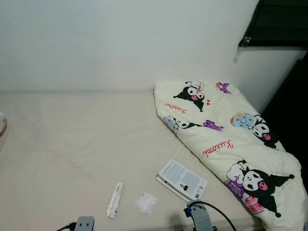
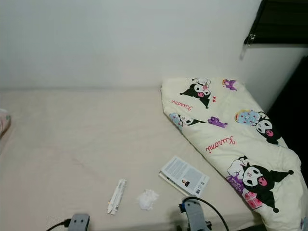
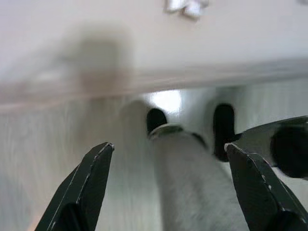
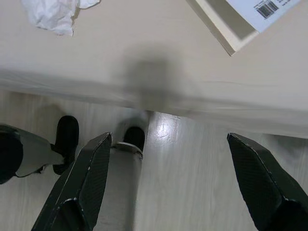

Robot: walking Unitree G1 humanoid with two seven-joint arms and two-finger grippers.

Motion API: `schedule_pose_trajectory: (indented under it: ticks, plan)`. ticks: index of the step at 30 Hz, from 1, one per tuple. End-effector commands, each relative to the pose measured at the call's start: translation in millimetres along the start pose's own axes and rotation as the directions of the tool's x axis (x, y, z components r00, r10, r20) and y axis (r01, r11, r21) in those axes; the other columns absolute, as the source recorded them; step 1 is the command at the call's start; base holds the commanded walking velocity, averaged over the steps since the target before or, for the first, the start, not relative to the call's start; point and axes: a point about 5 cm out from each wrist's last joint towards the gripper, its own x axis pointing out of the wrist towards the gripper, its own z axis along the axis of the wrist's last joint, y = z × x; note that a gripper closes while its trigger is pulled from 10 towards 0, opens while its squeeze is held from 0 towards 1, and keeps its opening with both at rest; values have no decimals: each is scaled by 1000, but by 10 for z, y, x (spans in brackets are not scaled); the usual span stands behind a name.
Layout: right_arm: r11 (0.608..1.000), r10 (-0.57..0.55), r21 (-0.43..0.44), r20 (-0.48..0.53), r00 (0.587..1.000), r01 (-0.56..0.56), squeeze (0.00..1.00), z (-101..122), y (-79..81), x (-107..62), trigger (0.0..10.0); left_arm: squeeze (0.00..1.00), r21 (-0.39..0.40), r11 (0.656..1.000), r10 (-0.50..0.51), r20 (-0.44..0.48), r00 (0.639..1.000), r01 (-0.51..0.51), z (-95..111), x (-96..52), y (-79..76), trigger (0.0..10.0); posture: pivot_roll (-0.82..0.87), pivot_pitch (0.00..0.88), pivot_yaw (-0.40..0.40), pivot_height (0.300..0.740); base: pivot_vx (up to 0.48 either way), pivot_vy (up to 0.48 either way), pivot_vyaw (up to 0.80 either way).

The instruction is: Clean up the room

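Observation:
On the cream bed sheet [image 1: 72, 144], near its front edge, lie a white booklet [image 1: 182, 180], a crumpled white tissue [image 1: 145, 203] and a flat white tube [image 1: 115, 199]. Both arms hang low in front of the bed, and their wrists show at the bottom of the eye views. My left gripper [image 3: 168, 149] is open and empty, over the floor below the bed's edge. My right gripper [image 4: 168, 139] is also open and empty, just short of the bed's edge, with the tissue [image 4: 50, 12] and the booklet [image 4: 240, 19] beyond its fingertips.
A cream blanket [image 1: 226, 139] with cartoon prints lies bunched along the bed's right side. A white wall runs behind the bed, with a dark window [image 1: 279, 21] at the upper right. A pinkish object [image 1: 2, 124] peeks in at the left edge. My own legs and feet [image 4: 67, 137] stand on the pale wood floor.

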Motion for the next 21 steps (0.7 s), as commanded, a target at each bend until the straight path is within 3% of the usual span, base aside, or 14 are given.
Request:
schedule_pose_trajectory:
  ticks: [1,3,7,12,14,21]
  plan:
    - [1000,-7,16,-16,1000,7,0,-47,3,-8,10000,0,-4,999,-38,4,999,38,23,13,-71,10000,-84,51,-33,740,0,-465,0]
    - [1000,-9,20,-6,1000,9,0,-14,12,0,10000,0,-14,999,-43,35,998,43,127,33,-88,10000,-95,50,-26,740,0,-326,0]
    - [999,-10,47,29,1000,8,0,117,22,28,10000,0,11,1000,-21,155,988,20,541,79,-98,10000,-101,50,-22,740,0,0,0]
    - [998,-5,66,40,999,3,0,191,14,42,10000,0,25,999,16,203,979,-22,705,81,-54,10000,-111,51,-21,735,0,0,0]
    - [995,21,91,100,995,-30,0,340,13,56,10000,0,28,997,57,239,969,-65,820,73,4,10000,-113,51,-20,720,0,0,0]
    - [988,112,87,192,975,-131,0,587,77,71,10000,0,57,986,133,269,954,-154,901,54,108,10000,-120,53,-14,695,0,0,0]
